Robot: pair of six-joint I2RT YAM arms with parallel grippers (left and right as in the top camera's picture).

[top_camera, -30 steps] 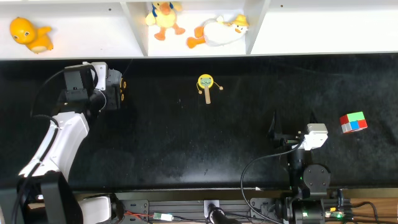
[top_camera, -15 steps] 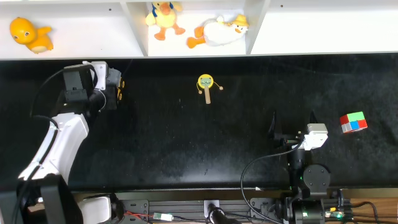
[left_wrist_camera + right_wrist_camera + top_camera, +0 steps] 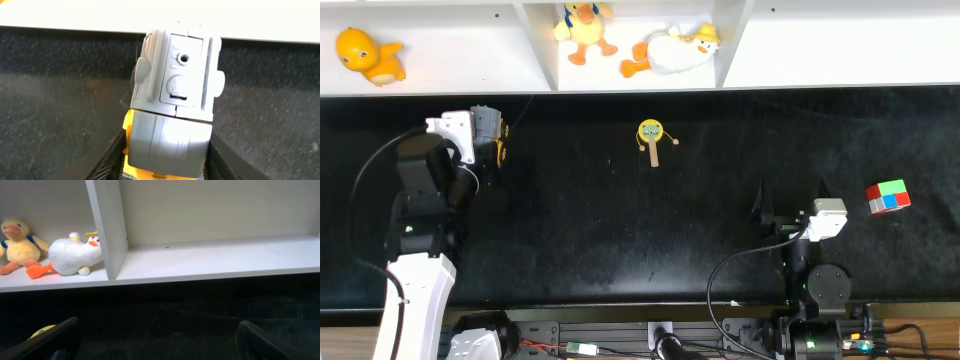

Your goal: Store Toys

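My left gripper (image 3: pixel 486 150) is shut on a grey and yellow toy vehicle (image 3: pixel 490 132) near the shelf's left compartment; in the left wrist view the toy (image 3: pixel 172 100) stands between the fingers, close to the white shelf edge (image 3: pixel 75 20). A small yellow-green rattle drum (image 3: pixel 650 134) lies on the black mat in the middle. A coloured cube (image 3: pixel 888 197) sits at the right. My right gripper (image 3: pixel 790 208) is open and holds nothing, on the right side.
The white shelf (image 3: pixel 545 60) runs along the back. It holds an orange duck (image 3: pixel 368 52) on the left, and a yellow duck (image 3: pixel 584 25) and white duck (image 3: pixel 670 50) in the middle compartment. The right compartment (image 3: pixel 215 255) is bare.
My left arm swung round and carried the toy vehicle a little left and up toward the shelf. The right arm stayed still.
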